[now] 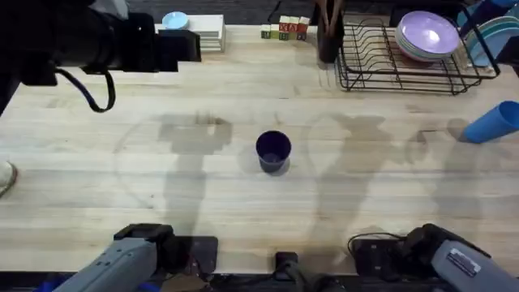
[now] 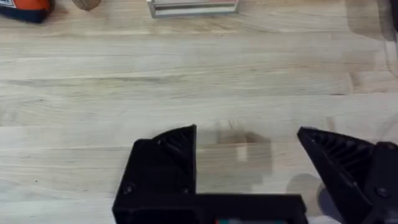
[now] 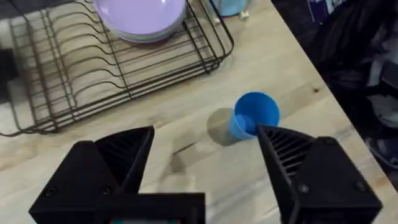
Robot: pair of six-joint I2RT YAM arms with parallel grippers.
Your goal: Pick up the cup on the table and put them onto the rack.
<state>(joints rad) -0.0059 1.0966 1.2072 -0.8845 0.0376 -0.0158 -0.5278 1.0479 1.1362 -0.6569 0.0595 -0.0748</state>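
A: Progress? None, I'd say. Dark blue plastic cup point(image 1: 273, 151) stands upright mid light wooden butcher-block table point(image 1: 97, 186); light blue cup point(image 1: 492, 123) stands upright near the right edge. Black wire dish rack point(image 1: 381, 69) holds lavender plates point(image 1: 428, 36), no cups.

B: Grippers? Left gripper point(image 2: 249, 155) spread wide over bare wood, empty. Right gripper point(image 3: 208, 155) gaping, holding nothing, light blue cup point(image 3: 254, 115) just past one finger.

A: Right wrist view shows that cup's open mouth; overhead shows the dark cup's spot.

Matt wooden table point(image 1: 243, 203), black wire rack point(image 1: 389, 69)
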